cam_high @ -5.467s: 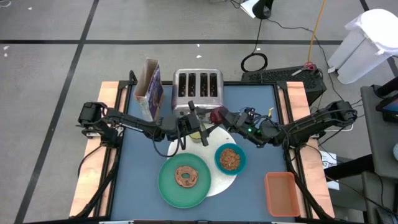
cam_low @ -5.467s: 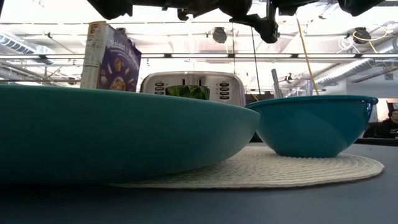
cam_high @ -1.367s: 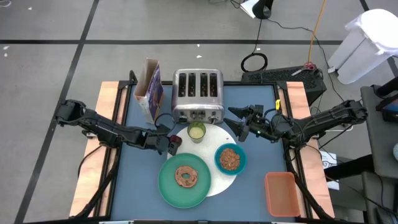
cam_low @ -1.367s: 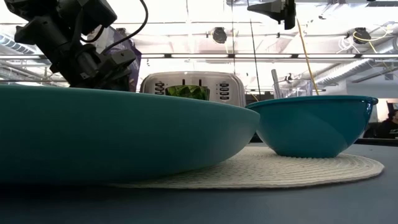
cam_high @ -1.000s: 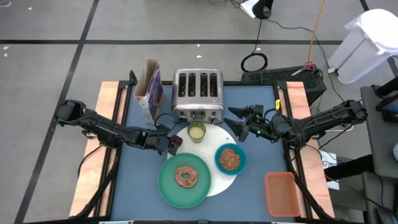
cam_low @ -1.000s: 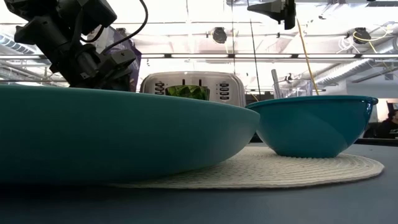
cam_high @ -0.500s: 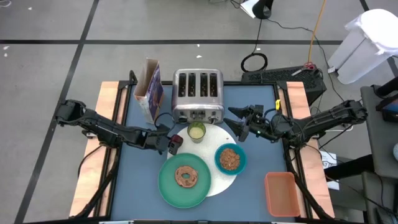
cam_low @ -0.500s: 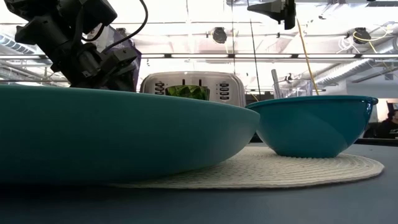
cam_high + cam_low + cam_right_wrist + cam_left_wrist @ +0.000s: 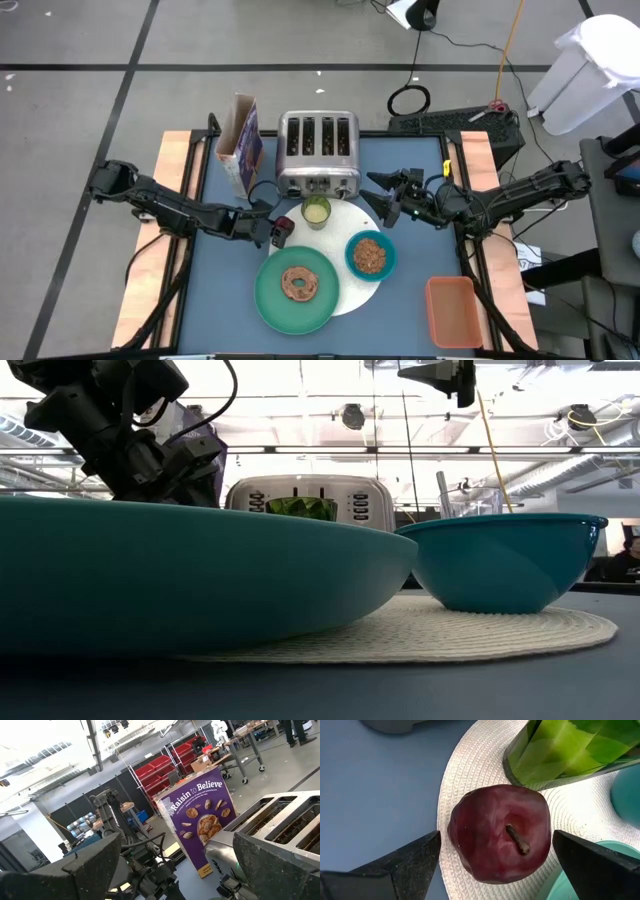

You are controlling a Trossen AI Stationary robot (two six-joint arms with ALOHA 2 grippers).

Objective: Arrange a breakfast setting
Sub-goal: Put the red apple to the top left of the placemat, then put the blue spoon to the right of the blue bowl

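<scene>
Silver four-slot toaster [image 9: 318, 153] at twelve o'clock on the blue table [image 9: 225, 290], slots up, control knobs facing six o'clock. Purple cereal box [image 9: 242, 143] upright just beside it toward nine o'clock, printed face reading "Raisin to Believe" in the right wrist view; orange rectangular tray [image 9: 452, 311] at five o'clock near the table's corner. Beyond the table toward one o'clock: black cable coil [image 9: 409, 101] on the grey floor, white bin [image 9: 588, 68] farther out.

A dark red fruit [image 9: 499, 834], stem up, sits on the white mat's [image 9: 470, 765] edge between spread fingers [image 9: 402, 862]; green cup [image 9: 560, 750] at one o'clock.
</scene>
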